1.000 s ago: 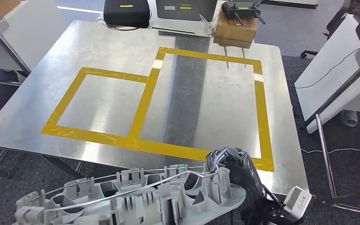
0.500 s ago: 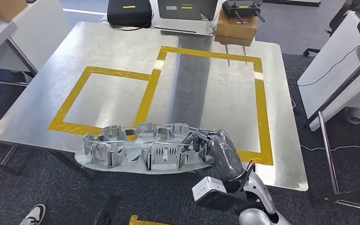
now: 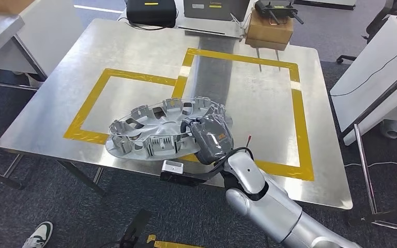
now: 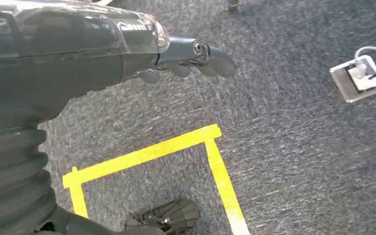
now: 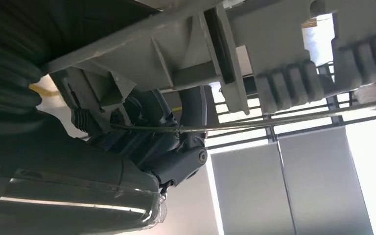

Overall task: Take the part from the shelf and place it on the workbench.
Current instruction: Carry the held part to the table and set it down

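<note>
Over the table's (image 3: 57, 93) near edge, the part (image 3: 155, 129) sits at about 7 o'clock on the yellow tape (image 3: 90, 106), gripped by the right hand (image 3: 209, 137). Placing is underway; lowering and letting go come next. Whether it already rests is unclear. At the floor, the left hand (image 4: 186, 61) hangs loosely spread, holding nothing.

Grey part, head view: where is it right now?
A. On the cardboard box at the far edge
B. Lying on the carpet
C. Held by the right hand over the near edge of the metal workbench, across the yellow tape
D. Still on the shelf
C: the right hand grips the grey part by its rim, over the workbench's near edge and the yellow tape.
</note>
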